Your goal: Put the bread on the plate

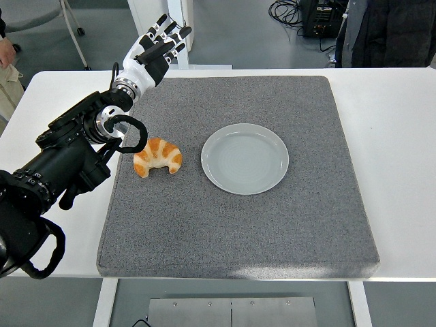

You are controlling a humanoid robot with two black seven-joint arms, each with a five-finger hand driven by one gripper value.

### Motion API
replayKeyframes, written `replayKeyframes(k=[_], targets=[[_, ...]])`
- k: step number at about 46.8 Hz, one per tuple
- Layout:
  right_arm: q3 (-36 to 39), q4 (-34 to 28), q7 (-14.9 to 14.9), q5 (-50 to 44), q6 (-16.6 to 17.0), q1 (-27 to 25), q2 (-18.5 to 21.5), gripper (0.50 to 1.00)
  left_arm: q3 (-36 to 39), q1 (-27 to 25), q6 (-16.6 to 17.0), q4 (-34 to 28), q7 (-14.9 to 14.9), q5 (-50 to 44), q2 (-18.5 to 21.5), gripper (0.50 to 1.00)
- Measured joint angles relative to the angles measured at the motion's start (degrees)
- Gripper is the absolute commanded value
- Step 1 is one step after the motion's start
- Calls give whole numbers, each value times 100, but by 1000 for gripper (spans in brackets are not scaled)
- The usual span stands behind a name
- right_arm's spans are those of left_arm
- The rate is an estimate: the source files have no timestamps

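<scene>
Head view: the left hand (158, 49) is hovering past the mat's far left corner, its fingers (178, 35) spreading apart and pointing up and away from the camera, gripping nothing. The hand is white on the back with black fingers banded in white. Behind it, the black left arm (71, 146) is running diagonally down to the picture's lower left, crossing the table's left side, with a looping black cable by the wrist.

The bread (157, 157), a golden croissant, is lying on the grey mat (238, 225), well apart from the fingers and nearer the camera than they are. It is sitting just beside the arm's cable loop, its ends curving toward the near edge. Nothing is lying between the bread and the plate (245, 159), which is sitting near the bread to its right, round, pale grey, near the mat's middle.

The mat is covering most of the white table (402, 163). Beyond the table, a chair base is showing at top left, cables and dark equipment at top right, and parts of people are standing at both upper edges.
</scene>
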Motion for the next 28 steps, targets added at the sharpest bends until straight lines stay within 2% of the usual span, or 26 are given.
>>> replayKeyframes(k=[5,10,18,28], targets=[[0,0,0,0,-1,0,0,1000,31,1,-7,-298,14,43,163,1000],[0,0,0,0,-1,0,0,1000,48,54,56,-845,40,71,407,1000],[0,-1,0,0,-1,-1,0,1000,520,73,469,-1625,31,75,832,1000],[0,-1,0,0,-1,0,0,1000,1025,5,696,-2220,19,397,1252,1000]])
